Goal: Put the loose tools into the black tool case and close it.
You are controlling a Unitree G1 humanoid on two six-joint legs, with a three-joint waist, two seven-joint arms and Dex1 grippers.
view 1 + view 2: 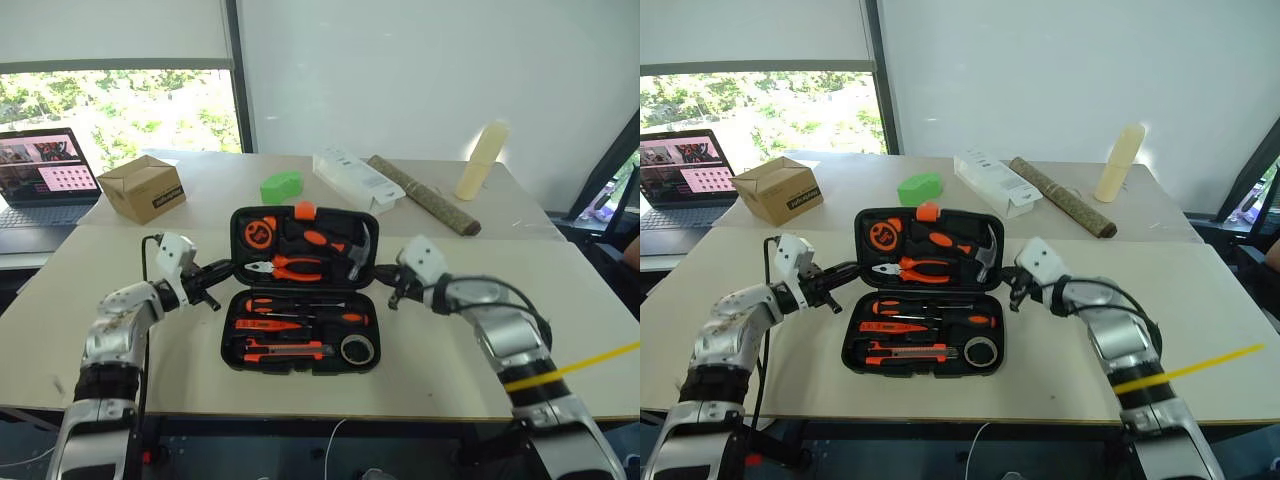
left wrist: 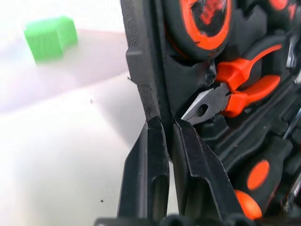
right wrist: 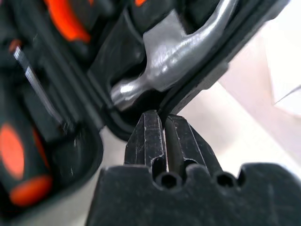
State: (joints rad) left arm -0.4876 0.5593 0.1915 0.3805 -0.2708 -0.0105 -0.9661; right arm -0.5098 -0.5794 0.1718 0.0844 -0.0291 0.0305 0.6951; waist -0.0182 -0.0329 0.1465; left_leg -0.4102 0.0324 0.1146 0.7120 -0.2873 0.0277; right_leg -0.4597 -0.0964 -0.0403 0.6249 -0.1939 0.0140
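Observation:
The black tool case (image 1: 228,335) lies open at the table's middle. Its near half holds orange-and-black screwdrivers (image 1: 300,303), a slim orange screwdriver (image 1: 268,324), the utility knife (image 1: 285,350) and the black tape roll (image 1: 357,349). The far half holds a tape measure, pliers (image 2: 235,89) and a hammer (image 3: 178,56). My left gripper (image 1: 225,270) is at the far half's left edge, shut with the rim (image 2: 141,70) between its fingertips. My right gripper (image 1: 385,272) is shut at the far half's right edge, its tips against the rim near the hammer head; whether it pinches the rim I cannot tell.
Behind the case lie a green block (image 1: 281,186), a white box (image 1: 357,180) and a long brown roll (image 1: 422,195). A cream bottle (image 1: 481,160) stands at the far right. A cardboard box (image 1: 142,188) and a laptop (image 1: 45,175) are at the far left.

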